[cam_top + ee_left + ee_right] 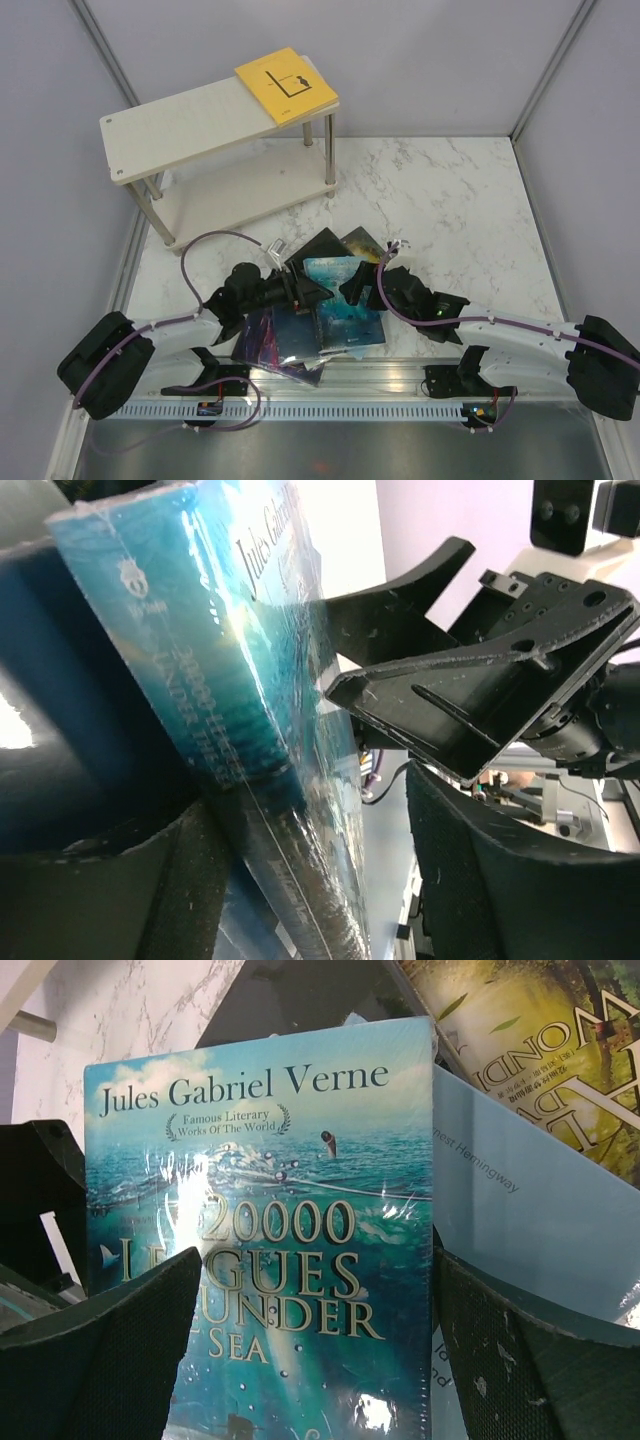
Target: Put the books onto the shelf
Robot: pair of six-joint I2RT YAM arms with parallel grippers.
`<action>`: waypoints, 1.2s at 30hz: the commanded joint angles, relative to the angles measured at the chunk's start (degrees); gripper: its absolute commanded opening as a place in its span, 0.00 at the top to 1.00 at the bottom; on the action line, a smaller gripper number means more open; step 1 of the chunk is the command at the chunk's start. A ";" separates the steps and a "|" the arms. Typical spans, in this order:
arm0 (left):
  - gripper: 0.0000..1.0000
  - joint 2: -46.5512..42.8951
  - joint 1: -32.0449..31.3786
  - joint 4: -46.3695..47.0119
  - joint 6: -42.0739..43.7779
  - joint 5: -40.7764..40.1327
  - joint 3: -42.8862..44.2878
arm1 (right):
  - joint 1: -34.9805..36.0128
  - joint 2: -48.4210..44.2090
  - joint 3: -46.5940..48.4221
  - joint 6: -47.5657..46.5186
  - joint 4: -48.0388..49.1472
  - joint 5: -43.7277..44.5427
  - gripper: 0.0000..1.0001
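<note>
Wrapped teal book (260, 1210): light, stiff, probably slippery; pinch near the spine. Left gripper (300, 820) apart around it; right gripper (315, 1280) apart.

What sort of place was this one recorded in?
Probably a lab robot test cell, not a home: blank pale walls box in a marble-patterned tabletop, an aluminium rail runs along its near edge, and the shelf and paperbacks look like props.

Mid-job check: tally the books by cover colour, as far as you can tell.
yellow book: 1
teal book: 1
light blue book: 1
green-gold book: 1
purple book: 1
black book: 1
navy book: 1
Total: 7 visible; more may be hidden.
</note>
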 commanded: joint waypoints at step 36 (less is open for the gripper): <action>0.98 -20.80 -3.74 -68.86 27.79 -25.24 44.14 | 0.07 -22.93 11.18 3.34 -30.34 19.51 0.02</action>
